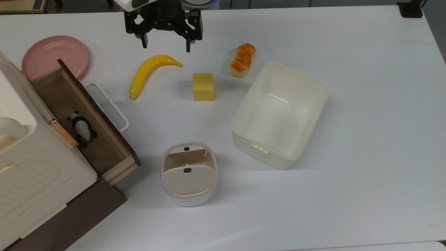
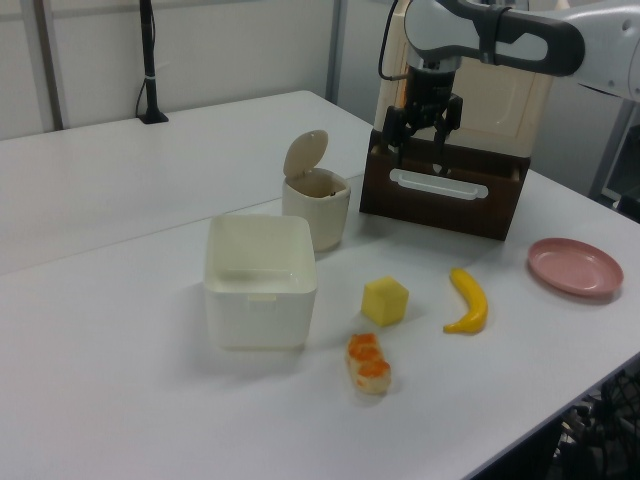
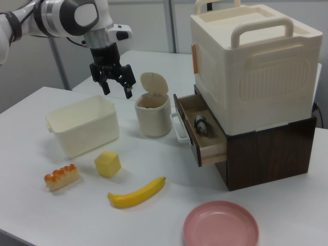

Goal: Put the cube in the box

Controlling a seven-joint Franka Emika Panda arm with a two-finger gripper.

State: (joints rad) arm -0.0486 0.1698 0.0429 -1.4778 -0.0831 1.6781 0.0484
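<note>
the gripper hangs high above the table with its 2 fingers spread wide and nothing between them. the cube sits flat on the table, untouched, between the banana on the top view's left and the box on the top view's right. a bread roll lies just beyond the cube, near the box's rim. the box looks empty, its opening facing up.

the step in hand looks like the reach for the cube, so the task has barely begun. to do it well, the gripper should come down straight over the cube's middle, with the fingers lined up across 2 opposite flat faces rather than across corners. the cube stands nearly square to the top view's edges, so little wrist turn seems needed. the banana tip and the roll are both near enough that a slanted descent could nudge them; a vertical drop avoids that. the block looks soft, so a gentle squeeze should hold it. then lift it clear of the box's rim before crossing over.
</note>
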